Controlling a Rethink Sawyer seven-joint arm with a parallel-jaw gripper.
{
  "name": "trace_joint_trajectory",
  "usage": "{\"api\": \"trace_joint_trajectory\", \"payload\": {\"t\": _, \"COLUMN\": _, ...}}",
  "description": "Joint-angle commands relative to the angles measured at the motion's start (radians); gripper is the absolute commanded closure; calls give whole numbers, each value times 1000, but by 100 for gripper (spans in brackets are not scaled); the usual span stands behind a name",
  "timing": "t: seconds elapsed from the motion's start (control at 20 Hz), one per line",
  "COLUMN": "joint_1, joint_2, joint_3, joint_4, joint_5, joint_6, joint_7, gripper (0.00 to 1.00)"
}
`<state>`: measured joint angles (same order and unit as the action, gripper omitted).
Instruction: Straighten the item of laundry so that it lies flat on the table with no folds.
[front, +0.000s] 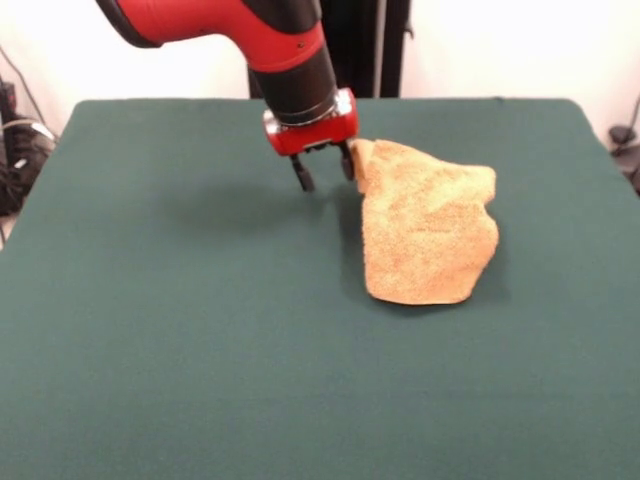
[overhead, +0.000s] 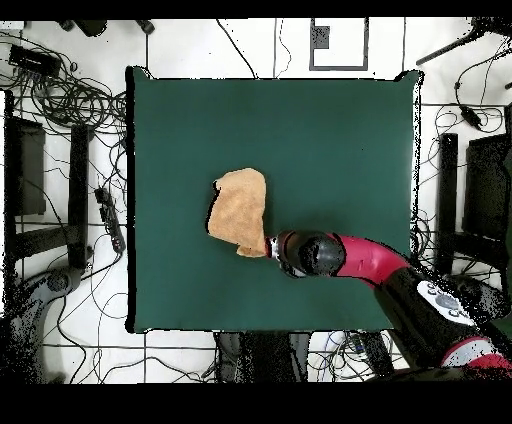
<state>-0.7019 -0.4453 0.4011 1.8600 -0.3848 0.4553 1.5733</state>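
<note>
Pincer (front: 323, 172): black two-fingered tip under a red wrist, fingers parted, nothing between them, low at the left corner of the cloth; right finger (front: 347, 163) touching or just beside that corner, hard to tell which.
Towel (front: 428, 235): golden-orange terry cloth, crumpled and folded over itself, right of the pincer in the front view, near the middle of the surface in the overhead view (overhead: 240, 211); no label tag visible.
Risk, grip: closing here likely to catch air or one thin edge only, since the cloth sits beside the gap, not inside it.
Risk, drag: pulling from a single corner likely to slide the whole bundle and keep the fold.
Risk, layers: pinching both layers together likely to lock the crease.
Surface (front: 180, 330): dark green, matte, cloth-like, bare all around the towel.
Room: pale floor, tangled cables (overhead: 70, 95), dark stands on both sides.
</note>
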Motion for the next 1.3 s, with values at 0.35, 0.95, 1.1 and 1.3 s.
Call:
{"api": "trace_joint_trajectory", "payload": {"t": 0.35, "joint_1": 36, "joint_2": 46, "joint_3": 133, "joint_4": 9, "joint_5": -78, "joint_6": -215, "joint_7": 37, "gripper": 0}}
{"api": "trace_joint_trajectory", "payload": {"t": 0.95, "joint_1": -2, "joint_2": 63, "joint_3": 170, "joint_4": 7, "joint_5": -62, "joint_6": -173, "joint_7": 2, "gripper": 0}}
{"api": "trace_joint_trajectory", "payload": {"t": 1.1, "joint_1": -17, "joint_2": 88, "joint_3": 187, "joint_4": -1, "joint_5": -49, "joint_6": -110, "joint_7": -31, "gripper": 0}}
{"api": "trace_joint_trajectory", "payload": {"t": 1.3, "joint_1": 2, "joint_2": 104, "joint_3": 169, "joint_4": -31, "joint_5": -39, "joint_6": -3, "joint_7": -65, "gripper": 0}}
